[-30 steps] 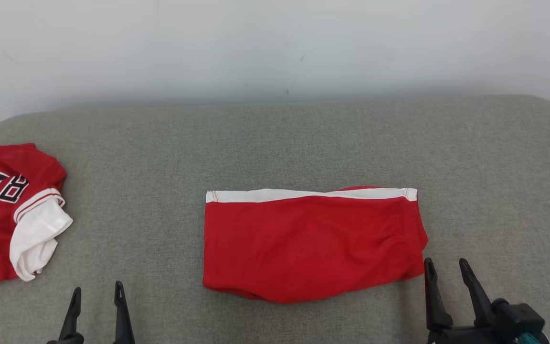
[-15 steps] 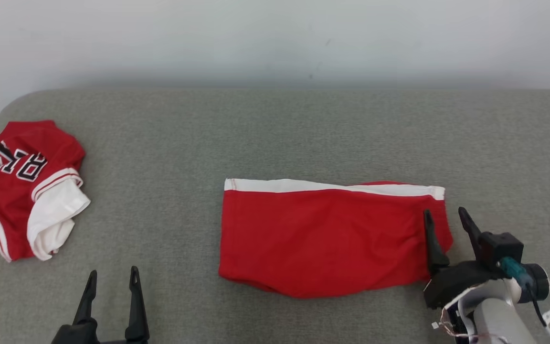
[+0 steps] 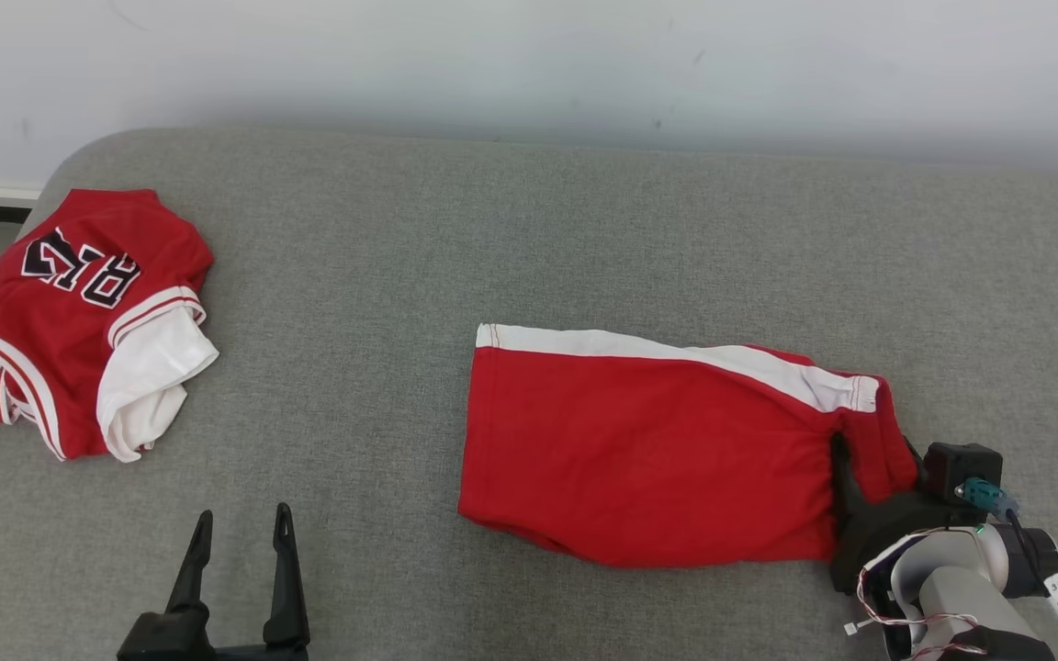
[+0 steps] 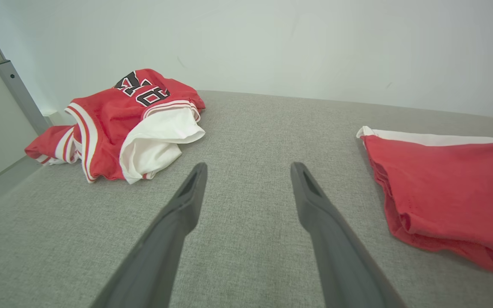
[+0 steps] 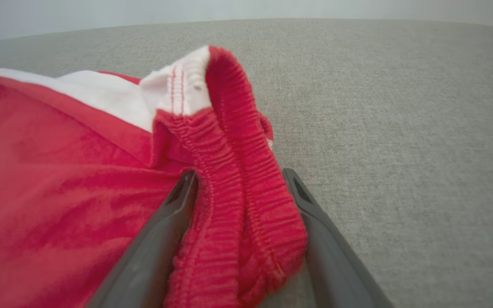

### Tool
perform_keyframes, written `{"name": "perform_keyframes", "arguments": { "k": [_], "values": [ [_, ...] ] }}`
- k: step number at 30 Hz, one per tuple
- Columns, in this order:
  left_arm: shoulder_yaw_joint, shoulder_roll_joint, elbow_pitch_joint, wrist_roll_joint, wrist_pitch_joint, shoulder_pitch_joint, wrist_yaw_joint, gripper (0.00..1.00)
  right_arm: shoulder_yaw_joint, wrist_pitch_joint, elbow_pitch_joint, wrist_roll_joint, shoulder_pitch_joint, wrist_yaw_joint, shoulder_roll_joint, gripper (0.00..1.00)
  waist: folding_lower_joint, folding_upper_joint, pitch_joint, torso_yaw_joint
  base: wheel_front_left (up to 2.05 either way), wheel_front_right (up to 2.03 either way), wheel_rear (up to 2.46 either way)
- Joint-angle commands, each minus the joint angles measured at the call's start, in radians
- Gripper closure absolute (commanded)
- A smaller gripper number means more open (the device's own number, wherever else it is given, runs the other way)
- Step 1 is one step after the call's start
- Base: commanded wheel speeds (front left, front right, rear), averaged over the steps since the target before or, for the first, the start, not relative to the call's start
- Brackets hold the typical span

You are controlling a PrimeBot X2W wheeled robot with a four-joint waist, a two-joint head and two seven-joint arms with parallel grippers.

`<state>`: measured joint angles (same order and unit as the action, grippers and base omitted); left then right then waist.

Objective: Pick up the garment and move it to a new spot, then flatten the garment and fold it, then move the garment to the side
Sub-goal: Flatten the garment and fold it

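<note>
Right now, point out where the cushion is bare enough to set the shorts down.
Bare: the strip between jersey and shorts, ahead of the left gripper; the band along the wall. Crowded: the shorts' waistband end, straddled by the right gripper.

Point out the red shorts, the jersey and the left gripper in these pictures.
Red shorts (image 3: 648, 450), head view: middle of the red front panel.
Jersey (image 3: 79, 349), head view: red body just below the lettering.
Left gripper (image 3: 244, 510), head view: midway between its two fingertips.
</note>
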<state>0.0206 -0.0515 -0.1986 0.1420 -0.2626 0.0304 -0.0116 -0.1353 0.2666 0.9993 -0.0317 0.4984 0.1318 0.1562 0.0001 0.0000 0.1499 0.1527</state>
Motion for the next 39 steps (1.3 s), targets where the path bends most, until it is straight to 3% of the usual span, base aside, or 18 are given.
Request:
{"name": "perform_keyframes", "arguments": {
  "k": [1,4,5,6,7,12,16,22,26,31,39],
  "values": [
    [0.002,0.002,-0.003,0.002,-0.003,0.013,0.000,0.00,0.006,-0.008,0.049,-0.008,0.001,-0.002,-0.006,0.00,-0.0001,0.0000,-0.001,0.003,0.00,0.00,0.00],
    [0.008,0.002,-0.007,0.000,-0.003,0.015,-0.001,0.00,0.020,-0.011,0.110,-0.036,0.028,-0.002,-0.016,0.00,-0.0001,0.0000,-0.004,0.007,0.00,0.00,0.00],
    [0.010,0.002,-0.009,-0.001,-0.003,0.015,-0.003,0.00,0.029,-0.013,0.129,-0.045,0.034,-0.002,-0.018,0.15,-0.0001,0.0000,-0.005,0.008,0.00,0.00,0.00],
    [0.011,0.002,-0.011,-0.002,-0.003,0.012,-0.004,0.00,0.042,-0.012,0.137,-0.053,0.042,-0.002,-0.019,0.77,-0.0001,0.0000,-0.007,0.009,0.00,0.00,0.00],
    [0.010,0.002,-0.013,-0.002,-0.003,0.010,-0.005,0.00,0.054,-0.011,0.144,-0.061,0.049,-0.002,-0.017,1.00,-0.0001,0.0000,-0.010,0.009,0.00,0.00,0.00],
    [0.006,0.002,-0.019,-0.001,-0.003,-0.015,-0.001,0.00,0.100,-0.008,0.158,-0.107,0.046,-0.003,0.032,1.00,-0.0001,0.0000,-0.033,-0.003,0.00,0.00,0.00],
    [0.007,0.002,-0.025,0.005,-0.003,-0.030,-0.005,0.00,0.126,-0.003,0.145,-0.157,0.036,-0.003,0.132,1.00,-0.0001,0.0000,-0.052,-0.022,0.00,0.00,0.00],
    [0.005,0.002,-0.026,0.007,-0.003,-0.041,-0.006,0.00,0.149,-0.003,0.122,-0.208,0.045,-0.003,0.226,1.00,-0.0001,0.0000,-0.068,-0.048,0.00,0.00,0.00],
    [0.005,0.002,-0.026,-0.002,-0.003,-0.052,-0.005,0.00,0.170,-0.020,0.114,-0.238,0.058,-0.003,0.242,1.00,-0.0001,0.0000,-0.075,-0.063,0.00,0.00,0.00],
    [-0.001,0.002,-0.028,-0.009,-0.003,-0.064,-0.001,0.00,0.258,-0.087,0.046,-0.318,0.061,-0.003,0.205,1.00,-0.0001,0.0000,-0.091,-0.082,0.00,0.00,0.00],
    [-0.011,0.002,-0.033,-0.011,-0.003,-0.069,-0.006,0.00,0.366,-0.320,-0.262,-0.691,0.005,-0.002,0.163,1.00,-0.0001,0.0000,-0.102,-0.091,0.00,0.00,0.00]
  ]
}}
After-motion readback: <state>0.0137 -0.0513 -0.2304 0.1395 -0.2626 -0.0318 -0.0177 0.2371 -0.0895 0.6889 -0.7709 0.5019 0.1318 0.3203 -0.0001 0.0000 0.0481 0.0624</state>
